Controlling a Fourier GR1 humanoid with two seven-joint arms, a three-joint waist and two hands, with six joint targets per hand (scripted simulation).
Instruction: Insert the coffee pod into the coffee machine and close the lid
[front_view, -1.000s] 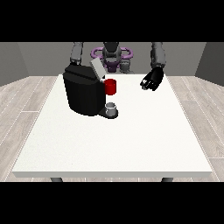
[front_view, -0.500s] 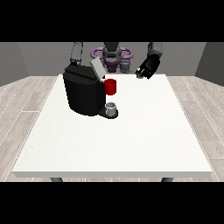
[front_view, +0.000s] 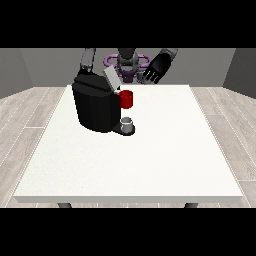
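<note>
The black coffee machine (front_view: 97, 107) stands on the table's left half, its grey lid (front_view: 111, 78) tilted up and open. A red holder (front_view: 126, 99) juts from its front, above a small grey cup (front_view: 128, 123) on the drip base. The hand at the view's right (front_view: 156, 66) hangs in the air to the right of and above the lid, apart from it. Its fingers are curled round a small pale coffee pod (front_view: 143, 77). At the view's left, an arm (front_view: 88, 60) runs down behind the machine, which hides its hand.
The white table (front_view: 165, 150) stretches wide in front of and to the right of the machine. The robot's torso (front_view: 128, 62) stands behind the far edge, close to the raised hand.
The hand at the view's right has risen from near the table's far right and moved left towards the machine's open lid. The machine, lid and cup have not moved.
</note>
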